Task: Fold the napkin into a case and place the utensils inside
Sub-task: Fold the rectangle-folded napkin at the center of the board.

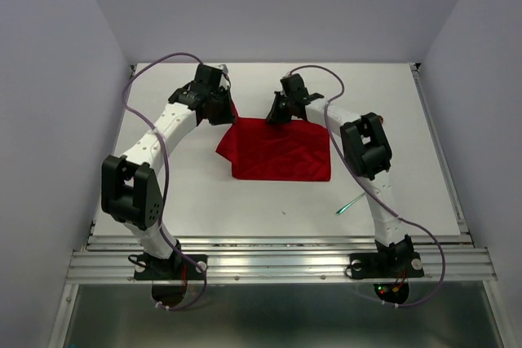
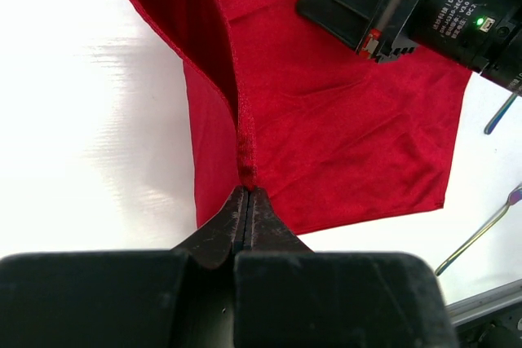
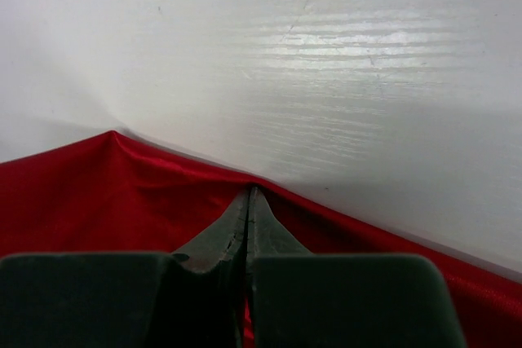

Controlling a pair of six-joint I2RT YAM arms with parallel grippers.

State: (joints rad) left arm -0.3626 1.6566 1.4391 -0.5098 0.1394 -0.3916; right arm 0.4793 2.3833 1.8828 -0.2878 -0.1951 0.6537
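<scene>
Red cloth, the napkin (image 1: 281,152), lay mostly flat around the middle of the white counter (image 1: 188,197), a little toward its far side, and was not yet a case. Its far-left corner was raised off the surface. The left end effector (image 2: 247,191) had its jaws together, clamped on that edge, so a flap stood up and curled over in the left wrist view. The right end effector (image 3: 249,193) sat further right on the far edge, jaws also together, with cloth peaking up around the tips. It looked clamped on the hem, though how much fabric it held was hard to tell. Holding both far points seemed meant to carry the raised left part rightward over the rest in an even fold, without the cloth skewing.

The near edge lay straight and free, with bare counter between it and the metal rail (image 1: 277,260). The utensils (image 1: 352,204) lay near the napkin's near-right corner, close beside the right arm (image 1: 377,193), apart from the cloth. A fold drawn straight rightward would probably miss them; one drifting toward the near side might brush them. To the left, open counter ran as far as the side wall (image 1: 49,120), and a strip of room remained behind both end effectors.
</scene>
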